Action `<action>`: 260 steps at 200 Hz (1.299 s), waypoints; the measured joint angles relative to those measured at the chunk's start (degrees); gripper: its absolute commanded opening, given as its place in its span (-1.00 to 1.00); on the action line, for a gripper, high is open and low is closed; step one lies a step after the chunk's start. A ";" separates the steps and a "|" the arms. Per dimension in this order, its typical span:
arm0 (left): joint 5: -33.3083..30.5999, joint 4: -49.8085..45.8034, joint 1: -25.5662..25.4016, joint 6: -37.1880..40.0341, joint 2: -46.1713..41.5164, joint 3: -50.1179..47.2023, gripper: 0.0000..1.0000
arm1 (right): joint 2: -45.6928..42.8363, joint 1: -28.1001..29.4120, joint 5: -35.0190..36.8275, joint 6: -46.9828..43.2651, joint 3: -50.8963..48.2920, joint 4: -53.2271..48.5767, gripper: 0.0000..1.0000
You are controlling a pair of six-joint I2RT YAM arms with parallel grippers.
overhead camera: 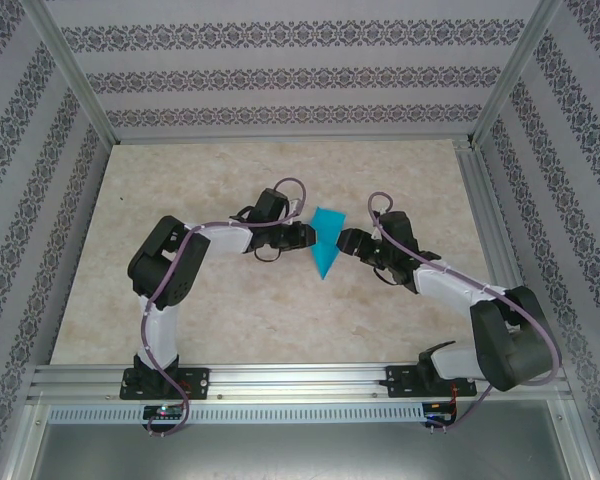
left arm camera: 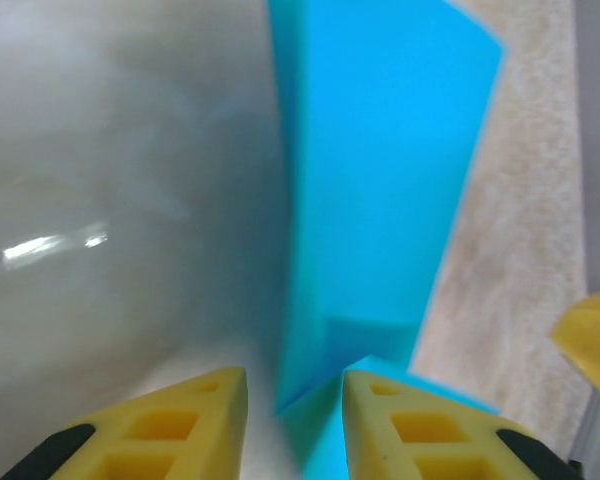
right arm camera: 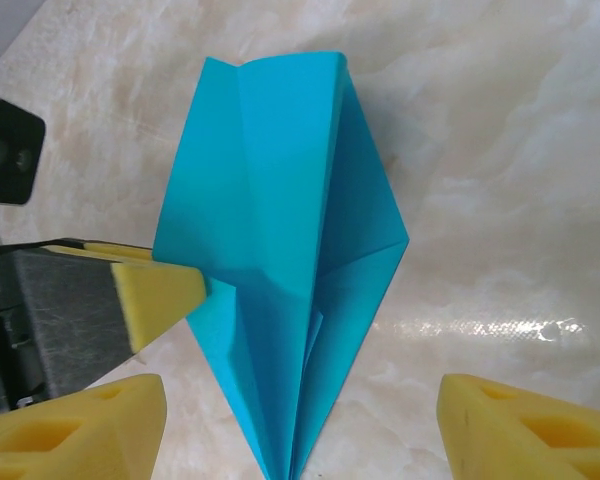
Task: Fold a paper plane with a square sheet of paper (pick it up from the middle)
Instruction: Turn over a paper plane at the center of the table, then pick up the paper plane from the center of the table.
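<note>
"Where was the teal-blue paper dart point(overhead camera: 327, 240)?"
"On the beige marbled table point(overhead camera: 180, 300), between both. The left gripper point(left arm camera: 295, 390) was loosely parted around its edge, the right gripper point(right arm camera: 300, 420) wide open. It probably needed a square pinch along the crease."

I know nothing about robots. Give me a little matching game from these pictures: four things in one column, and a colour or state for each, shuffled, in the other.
Things:
1. paper plane
2. left hand
3. right hand
4. table

Descriptions:
A. pale, marbled beige
B. yellow fingers spread wide, the paper between them untouched
C. teal-blue, folded to a point
D. yellow fingers a narrow gap apart, the paper's edge between them

Right pairs: 1-C, 2-D, 3-B, 4-A
</note>
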 measured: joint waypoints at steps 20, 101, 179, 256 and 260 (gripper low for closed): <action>-1.40 0.00 0.52 -0.02 -0.11 -1.79 -0.41 | 0.72 1.22 0.66 0.00 1.03 -0.59 0.38; -3.52 0.11 0.70 0.00 -0.50 -2.54 -0.46 | 7.89 8.98 7.58 -0.37 9.16 -6.91 0.34; 1.31 3.34 1.01 -0.79 -0.52 -2.51 -0.28 | 13.68 9.49 9.18 -0.13 12.11 -10.05 0.41; 3.34 6.43 1.01 -1.75 -0.52 -1.77 -0.83 | 11.93 9.05 8.76 0.50 10.95 -8.96 0.39; 2.93 6.36 1.01 -1.77 -0.52 -1.77 -0.85 | 11.82 8.96 8.76 0.50 10.91 -8.98 0.39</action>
